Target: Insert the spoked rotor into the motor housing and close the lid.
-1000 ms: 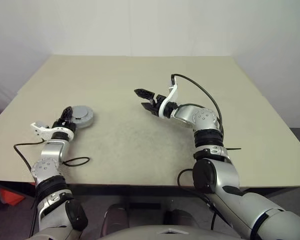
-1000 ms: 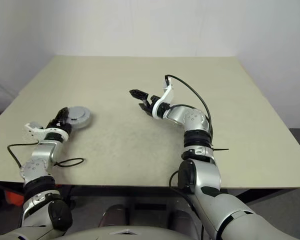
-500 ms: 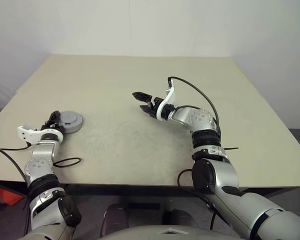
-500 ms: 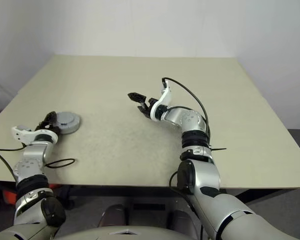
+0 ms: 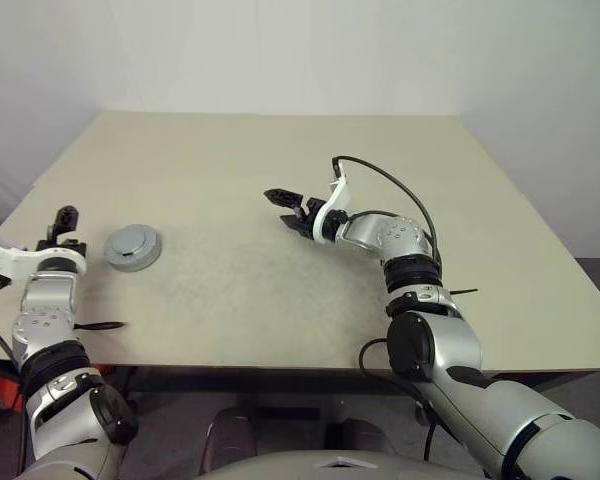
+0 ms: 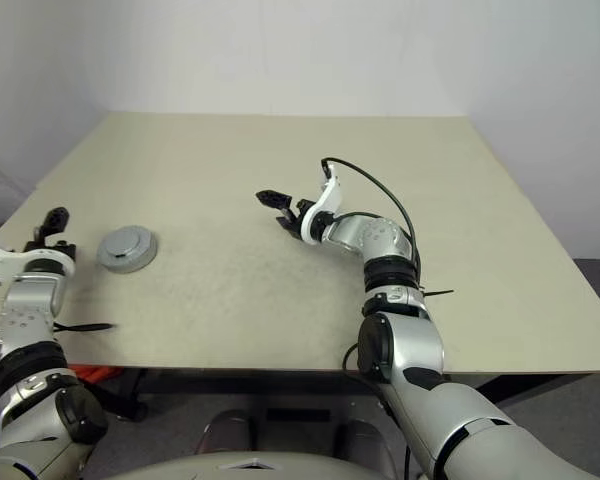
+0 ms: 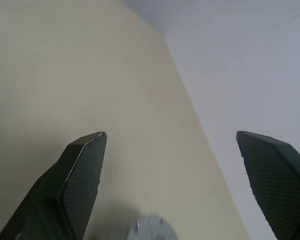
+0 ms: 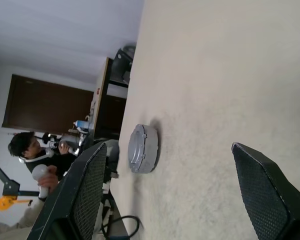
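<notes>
Since the round grey metal motor housing [image 5: 133,246] sits closed under its smooth grey lid [image 6: 127,242] near the beige table's [image 5: 280,290] left edge, we judge the assembly finished, which explains why our left gripper [image 5: 62,225] stands wide apart beside it and our right gripper [image 5: 292,211] hangs wide over mid-table, both empty. From the right wrist we see the puck edge-on and a person [image 8: 40,160] beyond the table.

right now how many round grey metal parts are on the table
1: a closed grey puck near the table's left edge, just right of the open left gripper. Anything inside it is hidden.
</notes>
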Robot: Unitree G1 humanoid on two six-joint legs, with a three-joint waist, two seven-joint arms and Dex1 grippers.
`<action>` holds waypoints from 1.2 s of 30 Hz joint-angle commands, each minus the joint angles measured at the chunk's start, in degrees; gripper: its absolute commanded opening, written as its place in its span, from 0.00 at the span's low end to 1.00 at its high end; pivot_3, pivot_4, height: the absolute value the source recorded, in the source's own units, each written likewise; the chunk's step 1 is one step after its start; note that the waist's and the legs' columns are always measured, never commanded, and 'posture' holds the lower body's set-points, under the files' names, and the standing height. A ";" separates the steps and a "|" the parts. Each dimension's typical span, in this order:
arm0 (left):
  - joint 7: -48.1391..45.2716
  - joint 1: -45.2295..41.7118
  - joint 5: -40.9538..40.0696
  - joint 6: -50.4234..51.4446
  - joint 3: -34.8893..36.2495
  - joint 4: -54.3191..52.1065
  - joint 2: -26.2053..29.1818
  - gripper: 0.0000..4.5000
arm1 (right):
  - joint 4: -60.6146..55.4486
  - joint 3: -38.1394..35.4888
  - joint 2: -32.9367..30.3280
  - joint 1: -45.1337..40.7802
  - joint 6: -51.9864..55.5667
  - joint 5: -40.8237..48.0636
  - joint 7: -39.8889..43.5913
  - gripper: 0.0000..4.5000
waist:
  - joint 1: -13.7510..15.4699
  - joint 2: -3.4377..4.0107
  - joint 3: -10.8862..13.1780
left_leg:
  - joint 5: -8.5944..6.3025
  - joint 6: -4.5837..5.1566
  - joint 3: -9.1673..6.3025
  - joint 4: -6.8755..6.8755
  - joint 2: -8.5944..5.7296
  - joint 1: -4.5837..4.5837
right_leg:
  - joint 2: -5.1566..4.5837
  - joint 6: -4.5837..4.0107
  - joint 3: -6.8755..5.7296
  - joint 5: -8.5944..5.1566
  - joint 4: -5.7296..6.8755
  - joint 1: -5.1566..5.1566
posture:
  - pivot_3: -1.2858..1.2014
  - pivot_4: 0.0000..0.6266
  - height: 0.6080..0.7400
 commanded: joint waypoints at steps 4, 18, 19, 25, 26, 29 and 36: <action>-9.81 0.51 7.40 -1.66 -11.66 -13.04 -0.66 0.97 | -9.66 11.10 -2.81 2.49 -15.47 -9.50 11.55 1.00 | 0.59 -0.15 0.01 | 0.00 0.00 -0.07 0.12 0.02 -0.04 | -0.08 -0.08 -0.02 -0.05 0.02 0.09 | 0.52 0.00 1.00; -28.27 7.49 28.69 -1.68 -45.95 -28.68 -0.75 0.97 | 3.57 25.80 -19.36 4.36 -48.87 -33.58 27.85 1.00 | -1.78 0.13 0.10 | -0.03 0.07 0.02 0.23 -0.03 -0.17 | -0.14 -0.27 0.03 -0.11 0.12 0.11 | 0.52 0.00 1.00; -28.53 7.84 30.01 -2.67 -46.78 -28.27 -1.34 0.97 | 4.27 25.62 -20.10 4.48 -49.70 -33.64 29.66 1.00 | -1.85 0.13 0.10 | -0.03 0.08 0.03 0.23 -0.03 -0.21 | -0.11 -0.30 0.03 -0.11 0.12 0.06 | 0.52 0.00 1.00; -29.69 7.25 34.03 -6.63 -48.32 -25.94 -4.79 0.97 | 4.94 23.97 -22.83 5.72 -52.21 -33.28 35.81 1.00 | -1.79 0.19 0.14 | -0.08 0.21 0.03 0.29 -0.01 -0.24 | -0.07 -0.38 0.02 -0.13 0.12 0.05 | 0.52 0.00 1.00; -29.88 6.92 34.15 -6.67 -48.11 -25.64 -5.19 0.97 | 4.94 23.64 -22.77 5.76 -52.40 -33.29 35.50 1.00 | -1.75 0.19 0.14 | -0.08 0.22 0.03 0.30 -0.01 -0.24 | -0.08 -0.38 0.02 -0.13 0.13 0.05 | 0.52 0.00 1.00; -30.70 5.99 34.49 -6.44 -47.81 -24.98 -5.67 0.97 | 3.57 23.32 -22.47 6.62 -52.13 -33.04 35.74 1.00 | -1.52 0.19 0.14 | -0.04 0.35 0.04 0.31 -0.01 -0.17 | -0.08 -0.41 0.02 -0.11 0.15 0.05 | 0.52 0.00 1.00; -32.33 5.22 34.50 -5.59 -47.46 -24.31 -6.00 0.97 | 2.39 22.71 -22.16 7.73 -52.46 -33.24 34.83 1.00 | -1.46 0.20 0.14 | -0.01 0.48 0.04 0.31 -0.01 -0.06 | -0.12 -0.44 0.02 -0.10 0.16 0.06 | 0.52 0.00 1.00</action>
